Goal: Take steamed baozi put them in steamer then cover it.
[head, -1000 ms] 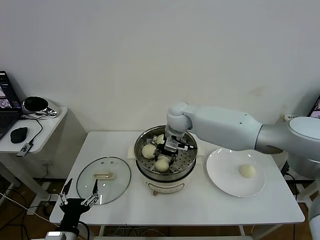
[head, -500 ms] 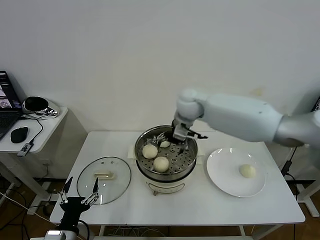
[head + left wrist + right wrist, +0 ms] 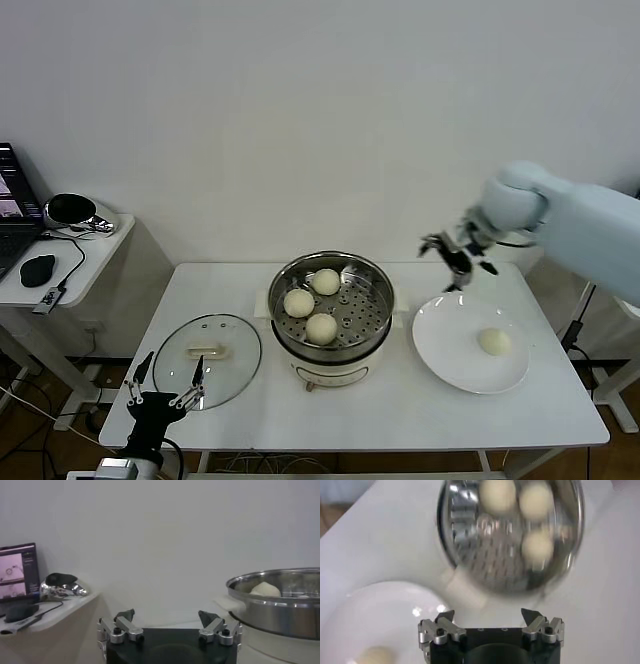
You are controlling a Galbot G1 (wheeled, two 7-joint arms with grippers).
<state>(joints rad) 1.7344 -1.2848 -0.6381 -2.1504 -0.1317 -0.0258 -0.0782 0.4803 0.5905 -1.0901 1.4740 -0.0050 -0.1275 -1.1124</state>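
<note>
**Ana:** Head view first: where are the buns, taking the steamer [image 3: 332,305] as the marker?

**Ben:** Three buns lie inside the steamer on its perforated floor: one [image 3: 326,282] toward the wall side, one [image 3: 298,302] on the robot's left, one [image 3: 321,328] nearest the robot. They sit close together. The fourth bun [image 3: 495,342] is outside, on the white plate [image 3: 450,360] just to the right of the steamer.

**Ana:** And the right gripper [image 3: 456,255]?

**Ben:** It hangs in the air to the right of the steamer and a little behind it, above the far edge of the plate. Its fingers are spread apart and nothing is between them. The right wrist view agrees: both fingertips [image 3: 445,616] stand wide, with the steamer [image 3: 470,565] and its three buns beneath, and the plate [image 3: 380,610] with the last bun [image 3: 372,656] off to one side.

**Ana:** The lid?

**Ben:** The glass lid [image 3: 207,360] lies flat on the table [image 3: 400,415] to the left of the steamer, near but apart from it, handle up. The steamer is uncovered.

**Ana:** The left gripper [image 3: 160,398]?

**Ben:** It is held well above the table's front edge, left of the steamer and just before the lid, fingers parted and empty. From the left wrist view its fingertips [image 3: 125,615] are apart, and the steamer's steel wall [image 3: 280,607] rises beyond them with one bun [image 3: 264,588] showing over the rim.

**Ana:** Anything else around?

**Ben:** A small side desk [image 3: 60,265] stands well left of the steamer, carrying a computer mouse [image 3: 38,268].
</note>
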